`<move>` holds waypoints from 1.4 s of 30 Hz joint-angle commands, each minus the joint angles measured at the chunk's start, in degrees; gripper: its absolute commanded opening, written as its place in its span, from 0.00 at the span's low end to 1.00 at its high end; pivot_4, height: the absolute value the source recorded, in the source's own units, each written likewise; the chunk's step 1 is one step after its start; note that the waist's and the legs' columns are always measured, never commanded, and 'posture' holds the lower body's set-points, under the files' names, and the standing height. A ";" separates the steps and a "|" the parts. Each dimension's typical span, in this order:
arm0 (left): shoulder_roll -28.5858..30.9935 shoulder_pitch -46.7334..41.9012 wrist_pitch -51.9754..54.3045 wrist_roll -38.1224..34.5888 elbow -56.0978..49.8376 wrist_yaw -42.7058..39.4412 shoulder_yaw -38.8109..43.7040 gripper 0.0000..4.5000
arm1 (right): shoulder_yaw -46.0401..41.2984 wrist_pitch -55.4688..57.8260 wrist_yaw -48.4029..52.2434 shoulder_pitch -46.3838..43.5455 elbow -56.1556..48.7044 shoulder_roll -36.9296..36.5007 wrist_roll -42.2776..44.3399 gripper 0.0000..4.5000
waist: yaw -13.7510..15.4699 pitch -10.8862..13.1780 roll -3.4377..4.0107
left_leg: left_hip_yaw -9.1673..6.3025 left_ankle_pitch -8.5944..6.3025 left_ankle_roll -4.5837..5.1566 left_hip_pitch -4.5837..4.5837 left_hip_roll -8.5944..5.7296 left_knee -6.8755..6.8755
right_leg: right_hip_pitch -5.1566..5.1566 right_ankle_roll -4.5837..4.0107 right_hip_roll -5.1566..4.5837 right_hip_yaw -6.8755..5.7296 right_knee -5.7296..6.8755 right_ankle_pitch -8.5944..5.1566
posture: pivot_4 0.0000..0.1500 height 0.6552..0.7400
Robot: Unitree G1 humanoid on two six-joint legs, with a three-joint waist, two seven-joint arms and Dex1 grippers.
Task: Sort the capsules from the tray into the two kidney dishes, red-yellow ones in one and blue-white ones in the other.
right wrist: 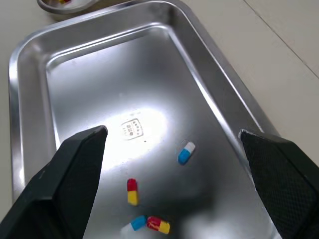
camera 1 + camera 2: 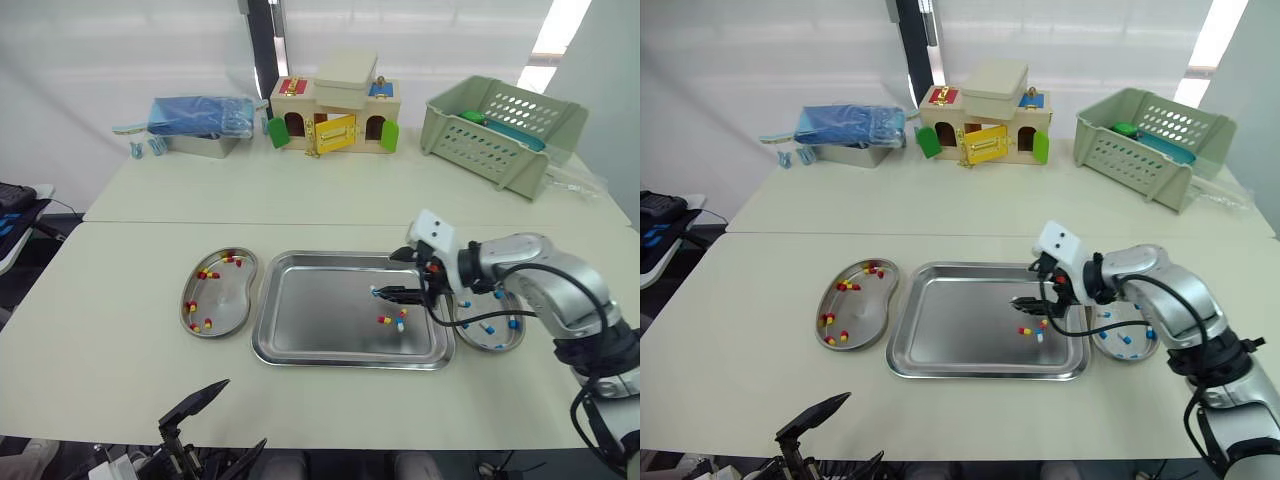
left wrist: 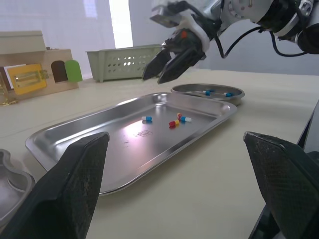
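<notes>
The right gripper [image 3: 153, 79] is hovering open and empty over the rectangular steel tray [image 2: 315, 315], where 4 capsules [image 1: 132, 191] are lying, 1 blue-white capsule [image 1: 186, 152] just beneath it. The left gripper [image 3: 175, 139] is hanging open and empty near the cream table's [image 2: 100, 330] front edge.
</notes>
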 commanded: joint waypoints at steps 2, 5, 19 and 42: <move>0.39 0.39 -2.01 -0.98 -1.38 1.88 -0.23 1.00 | 0.53 1.69 -2.56 -0.69 -1.81 0.92 -1.37 1.00 | -0.01 0.00 0.00 | -0.03 0.00 0.00 0.00 0.00 0.00 | 0.01 0.00 0.00 -0.03 0.01 0.00 | 1.00 1.00; 0.13 1.66 -2.30 -0.57 -2.64 3.03 -1.52 1.00 | 1.84 1.72 -4.57 0.78 -1.20 2.10 -2.51 1.00 | -0.09 -0.01 -0.01 | -0.03 0.00 0.00 0.02 0.00 -0.01 | 0.01 0.00 0.01 -0.03 0.02 0.00 | 1.00 1.00; 1.05 1.90 -4.86 -0.66 -1.20 4.23 -3.52 1.00 | 8.08 -2.10 -9.42 0.85 7.63 7.98 -11.09 0.96 | -0.52 -0.01 -0.01 | -0.03 0.00 0.01 0.06 0.02 -0.02 | -0.01 -0.01 0.05 -0.02 0.05 0.00 | 1.00 1.00; 3.18 0.99 -6.42 -0.70 0.11 5.10 -4.05 1.00 | 7.93 -7.74 -6.66 3.26 7.53 8.44 -14.33 0.00 | -0.55 -0.03 -0.01 | -0.04 0.00 0.01 0.09 0.03 -0.05 | 0.01 -0.01 0.06 -0.02 0.04 -0.01 | 1.00 1.00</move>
